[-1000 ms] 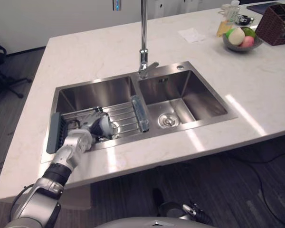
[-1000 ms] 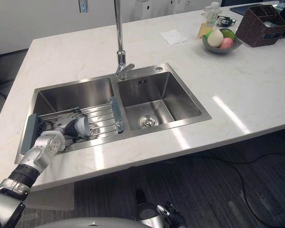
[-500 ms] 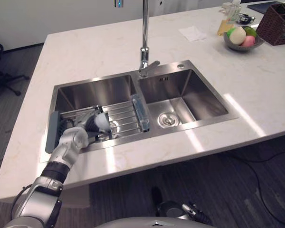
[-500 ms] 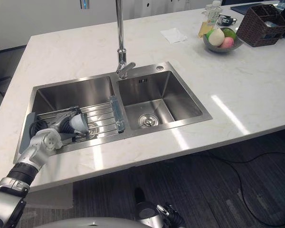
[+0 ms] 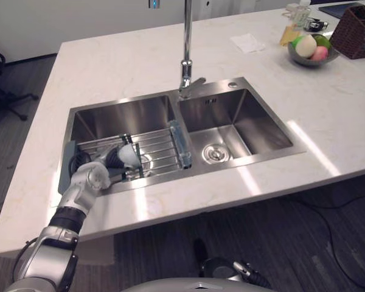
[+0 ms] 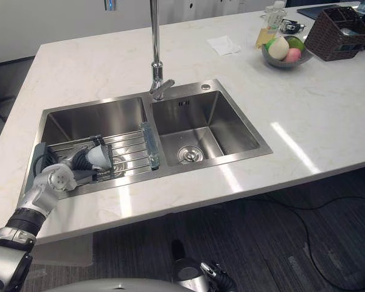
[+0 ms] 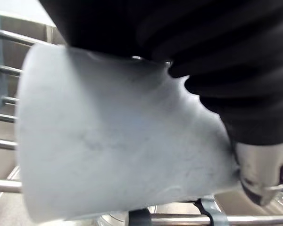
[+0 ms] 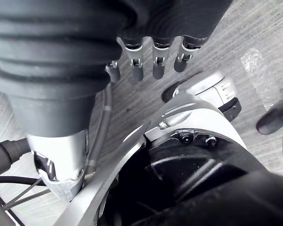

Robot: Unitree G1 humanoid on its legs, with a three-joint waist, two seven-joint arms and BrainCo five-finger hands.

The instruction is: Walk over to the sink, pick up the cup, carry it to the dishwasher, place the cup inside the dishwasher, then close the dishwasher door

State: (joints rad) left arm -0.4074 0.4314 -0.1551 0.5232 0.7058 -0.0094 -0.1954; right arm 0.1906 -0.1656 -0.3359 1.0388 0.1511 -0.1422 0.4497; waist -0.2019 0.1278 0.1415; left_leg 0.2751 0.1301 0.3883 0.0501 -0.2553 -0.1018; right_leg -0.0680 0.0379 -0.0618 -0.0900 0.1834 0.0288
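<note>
Left hand gripping cup, fingers curling round body, over rack in left basin of sink. Right hand hanging low, fingers relaxed. Cup probably light, stiff, slick, chippable, so holding round middle seems safest.

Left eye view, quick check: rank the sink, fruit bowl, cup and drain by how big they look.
1. sink
2. fruit bowl
3. cup and drain: they look alike, and the left hand hides part of the cup.
</note>
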